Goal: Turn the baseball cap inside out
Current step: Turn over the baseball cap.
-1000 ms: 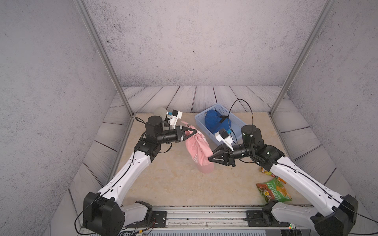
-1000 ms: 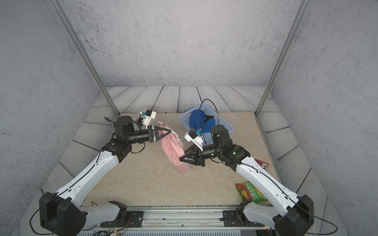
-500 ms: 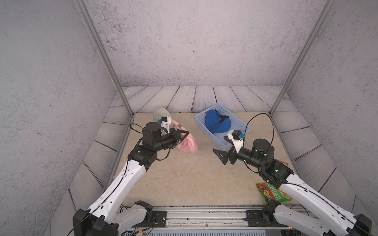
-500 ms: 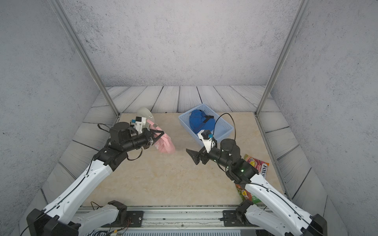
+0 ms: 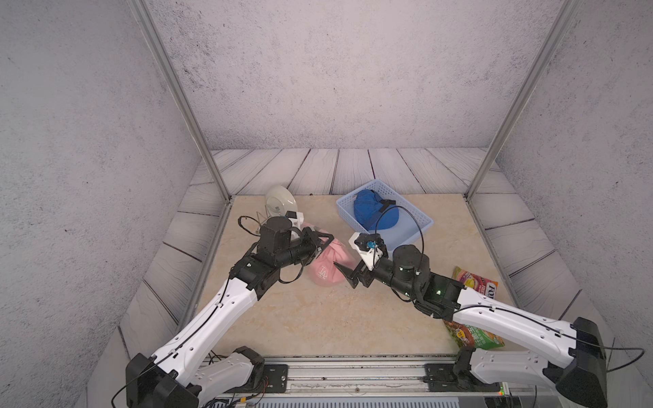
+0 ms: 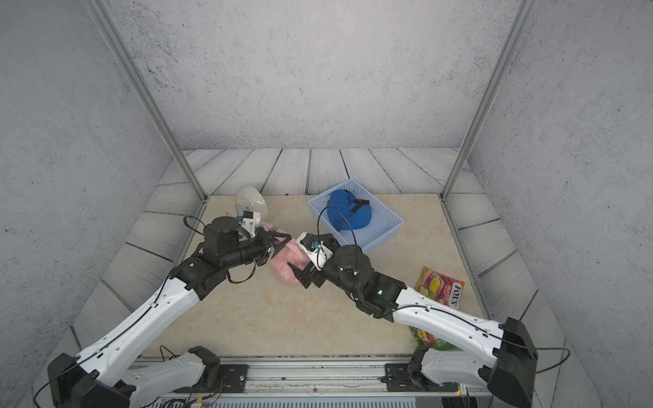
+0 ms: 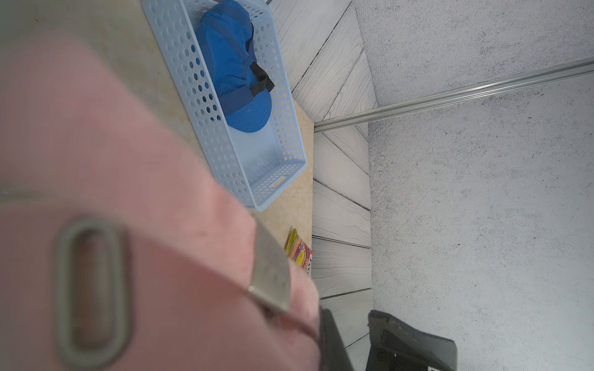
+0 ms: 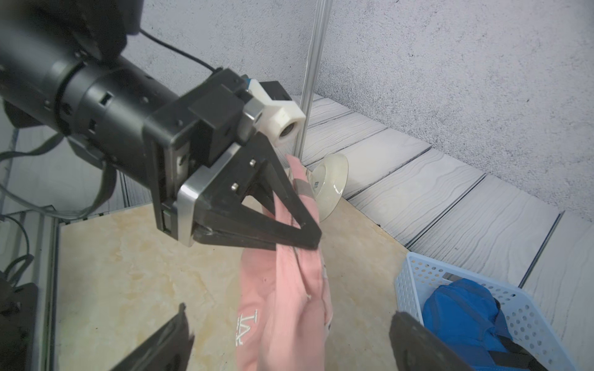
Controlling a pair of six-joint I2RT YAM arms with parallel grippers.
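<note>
The pink baseball cap [image 5: 327, 265] [image 6: 287, 263] with a white logo hangs from my left gripper [image 5: 330, 237] [image 6: 288, 236], which is shut on a fold of its upper edge above the table. The right wrist view shows this grip plainly, the left gripper [image 8: 308, 241] pinching the baseball cap [image 8: 283, 289]. My right gripper [image 5: 348, 273] [image 6: 298, 273] is open wide at the cap's lower part. Its jaws [image 8: 289, 313] stand on either side of the cloth without touching it. The lower left of the left wrist view is filled by blurred pink cap [image 7: 128, 192] and its metal strap buckle [image 7: 271, 276].
A light blue basket [image 5: 417, 215] [image 7: 257, 180] at the back right holds a blue cap [image 5: 374, 212]. A white plate [image 5: 281, 203] stands tilted behind the left arm. Two snack bags [image 5: 475, 284] [image 5: 473, 335] lie by the right arm. Metal posts frame the table.
The right gripper has opened wide. After both arms drew apart half a second ago, the left brought the cap back toward the middle and the right gripper returned to it.
</note>
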